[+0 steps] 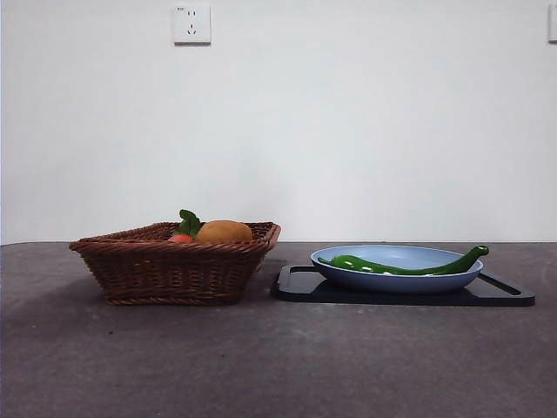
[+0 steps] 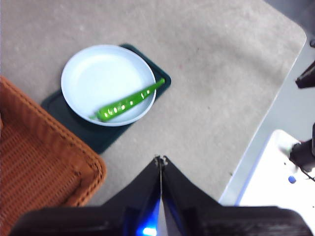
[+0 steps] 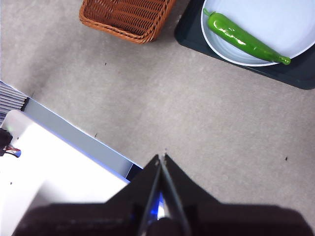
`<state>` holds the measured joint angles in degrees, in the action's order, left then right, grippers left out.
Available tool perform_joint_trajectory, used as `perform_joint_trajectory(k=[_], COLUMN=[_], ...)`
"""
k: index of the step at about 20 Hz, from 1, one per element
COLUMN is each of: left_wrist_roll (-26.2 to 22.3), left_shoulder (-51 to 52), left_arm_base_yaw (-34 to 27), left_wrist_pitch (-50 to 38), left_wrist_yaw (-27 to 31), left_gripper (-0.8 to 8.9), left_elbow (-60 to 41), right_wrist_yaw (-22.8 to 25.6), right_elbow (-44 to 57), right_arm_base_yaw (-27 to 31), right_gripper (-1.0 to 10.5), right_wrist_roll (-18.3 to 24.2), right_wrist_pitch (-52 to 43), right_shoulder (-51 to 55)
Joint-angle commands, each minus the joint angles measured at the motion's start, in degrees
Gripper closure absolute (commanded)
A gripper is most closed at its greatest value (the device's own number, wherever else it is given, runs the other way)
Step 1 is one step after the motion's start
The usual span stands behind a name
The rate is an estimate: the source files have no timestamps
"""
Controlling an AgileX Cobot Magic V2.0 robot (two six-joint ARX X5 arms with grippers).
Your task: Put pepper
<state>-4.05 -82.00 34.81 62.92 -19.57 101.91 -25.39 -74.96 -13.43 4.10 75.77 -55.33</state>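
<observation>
The long glossy green pepper (image 1: pixel 396 264) lies in the blue plate (image 1: pixel 418 280), its tip resting over the plate's right rim. The plate stands on a dark tray (image 1: pixel 296 286). In the left wrist view the pepper (image 2: pixel 125 103) lies across the near side of the plate (image 2: pixel 98 73). In the right wrist view the pepper (image 3: pixel 243 39) lies in the plate (image 3: pixel 290 24). My left gripper (image 2: pixel 160 160) is shut and empty, high above the table. My right gripper (image 3: pixel 161 157) is shut and empty, also high and away from the plate. Neither shows in the front view.
A brown wicker basket (image 1: pixel 174 266) stands left of the tray and holds an orange fruit (image 1: pixel 224 232), a red one (image 1: pixel 181 238) and green leaves (image 1: pixel 189 221). The basket also shows in both wrist views (image 2: pixel 34 162) (image 3: pixel 128 17). The table edge and white robot base (image 3: pixel 54 162) lie near.
</observation>
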Motion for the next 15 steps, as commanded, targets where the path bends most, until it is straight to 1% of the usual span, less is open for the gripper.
perform_joint_trajectory(k=[1,2,4,7,9,13,15], left_wrist_roll=[-0.5,-0.55,-0.81,-3.74,-3.74,-3.76,-3.76], left_shoulder=[-0.61,-0.61,-0.13,3.98,8.94,17.46,22.16], left_arm_base_yaw=[0.26,0.33,-1.66,-6.1,-10.49,-21.84,-27.89], left_wrist_pitch=[-1.75,-2.43,-5.14,-12.37,-15.3,-16.5,-19.34], left_wrist_yaw=[-0.07,0.22,2.49,3.06,3.04,3.06,3.02], left_gripper=[8.06,8.06,8.06,8.06,8.06,8.06,8.06], left_elbow=[1.33,1.33,1.33,1.33,1.31,0.57,-3.15], right_wrist_yaw=[0.0,0.0,-0.02,-0.02,0.0,-0.02,-0.02], right_elbow=[-0.98,-0.98,-0.98,-0.98,-0.98,-0.98,-0.98], right_arm_base_yaw=[-0.13,-0.13,-0.13,-0.13,-0.13,-0.13,-0.13], right_gripper=[9.4,9.4,9.4,9.4,9.4,9.4,9.4], right_wrist_roll=[0.07,0.07,0.07,0.07,0.07,0.07,0.07], right_wrist_pitch=[-0.52,-0.55,-0.52,-0.52,-0.52,-0.5,-0.52], right_shoulder=[-0.48,-0.48,-0.48,-0.48,-0.48,-0.52,-0.52])
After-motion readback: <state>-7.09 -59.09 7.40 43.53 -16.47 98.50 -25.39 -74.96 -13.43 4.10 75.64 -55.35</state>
